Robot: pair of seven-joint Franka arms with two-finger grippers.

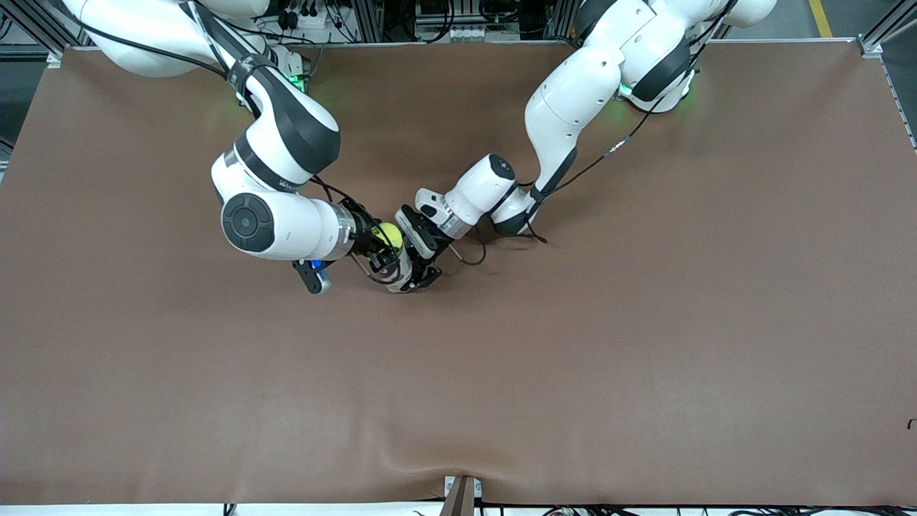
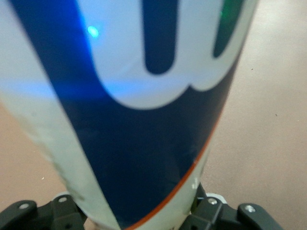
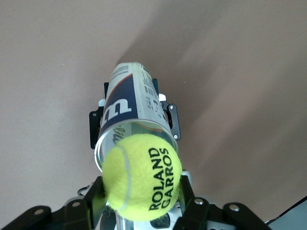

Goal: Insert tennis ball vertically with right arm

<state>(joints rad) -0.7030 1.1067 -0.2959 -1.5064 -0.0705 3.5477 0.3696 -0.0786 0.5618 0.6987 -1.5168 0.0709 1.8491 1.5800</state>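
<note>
Front view | brown table (image 1: 645,358) | metal frame (image 1: 401,18) along base edge

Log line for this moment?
right gripper: ball at can mouth | left gripper: holding can | ball not yet inside

Tennis ball (image 3: 142,177): fuzzy yellow felt, matt, black printed lettering. Can (image 3: 132,117): clear glossy plastic with a smooth printed blue-and-white label. Table (image 1: 645,344): brown matt covering, cloth-like. Arm shells: glossy white plastic. Gripper fingers (image 3: 187,196): matt black.
</note>
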